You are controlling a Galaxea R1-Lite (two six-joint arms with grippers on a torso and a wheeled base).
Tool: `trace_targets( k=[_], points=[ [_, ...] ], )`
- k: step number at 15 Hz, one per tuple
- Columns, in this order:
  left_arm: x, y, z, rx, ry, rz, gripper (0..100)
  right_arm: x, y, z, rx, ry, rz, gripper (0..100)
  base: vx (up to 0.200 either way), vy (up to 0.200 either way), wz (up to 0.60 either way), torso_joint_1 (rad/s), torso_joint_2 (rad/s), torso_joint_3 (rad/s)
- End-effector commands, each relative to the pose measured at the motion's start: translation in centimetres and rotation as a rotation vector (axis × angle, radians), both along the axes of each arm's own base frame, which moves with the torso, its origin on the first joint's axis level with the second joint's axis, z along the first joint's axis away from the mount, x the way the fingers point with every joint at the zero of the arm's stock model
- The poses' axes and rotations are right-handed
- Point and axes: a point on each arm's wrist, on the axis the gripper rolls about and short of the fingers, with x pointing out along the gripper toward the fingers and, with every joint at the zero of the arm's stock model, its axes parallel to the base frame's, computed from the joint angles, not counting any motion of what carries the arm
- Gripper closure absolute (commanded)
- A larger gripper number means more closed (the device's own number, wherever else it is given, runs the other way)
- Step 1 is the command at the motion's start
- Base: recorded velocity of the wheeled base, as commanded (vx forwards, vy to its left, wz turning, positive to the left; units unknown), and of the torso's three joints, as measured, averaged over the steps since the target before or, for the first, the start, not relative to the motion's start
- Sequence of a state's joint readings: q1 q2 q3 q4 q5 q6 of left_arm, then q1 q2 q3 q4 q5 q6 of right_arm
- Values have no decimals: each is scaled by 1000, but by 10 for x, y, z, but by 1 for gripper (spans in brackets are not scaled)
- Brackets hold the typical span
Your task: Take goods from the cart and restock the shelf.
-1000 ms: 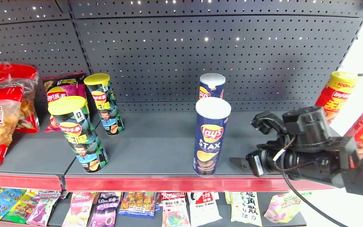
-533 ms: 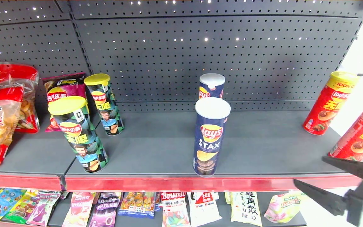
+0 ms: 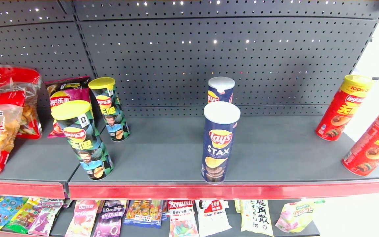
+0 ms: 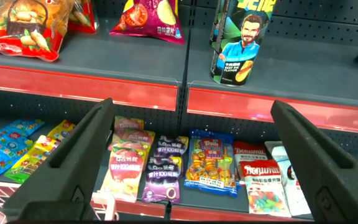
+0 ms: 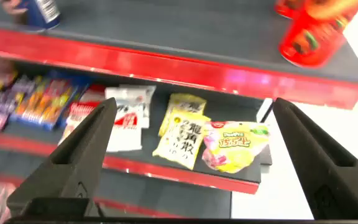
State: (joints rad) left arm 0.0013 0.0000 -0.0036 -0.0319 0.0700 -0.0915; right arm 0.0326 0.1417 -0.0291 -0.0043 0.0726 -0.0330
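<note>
On the grey shelf (image 3: pixel 163 148) a navy chip can (image 3: pixel 220 141) stands upright at the front edge, with a second navy can (image 3: pixel 220 89) behind it. Two green-black cans with yellow lids (image 3: pixel 82 140) (image 3: pixel 109 108) stand to the left, and two red cans (image 3: pixel 344 107) (image 3: pixel 372 144) stand at the right end. My left gripper (image 4: pixel 191 106) is open and holds nothing; it faces the shelf front below a green-black can (image 4: pixel 241 40). My right gripper (image 5: pixel 194 102) is also open with nothing in it, and it faces the lower shelf below a red can (image 5: pixel 312 34).
Snack bags (image 3: pixel 2 115) fill the shelf's left end. A red strip (image 3: pixel 209 191) runs along the front edge. Candy and snack packets (image 3: pixel 183 217) lie on the lower shelf. There is free room between the navy and red cans and between the green-black and navy ones.
My right arm has drawn back from beside the navy can, down and to the right, out of the head view. The red cans it covered now show. The cans have not moved.
</note>
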Motion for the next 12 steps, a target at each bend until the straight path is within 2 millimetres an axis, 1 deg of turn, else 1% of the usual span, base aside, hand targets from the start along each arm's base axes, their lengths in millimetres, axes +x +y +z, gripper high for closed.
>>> trace_targets(
  k=[1, 12],
  points=[
    [0, 0, 0, -1, -1, 1, 0, -10, -1, -11, 59, -103, -95, 0, 0, 0, 0, 0, 0, 0],
    [0, 0, 0, -1, -1, 1, 0, -10, -1, -11, 38, -104, -93, 0, 0, 0, 0, 0, 0, 0]
  ],
)
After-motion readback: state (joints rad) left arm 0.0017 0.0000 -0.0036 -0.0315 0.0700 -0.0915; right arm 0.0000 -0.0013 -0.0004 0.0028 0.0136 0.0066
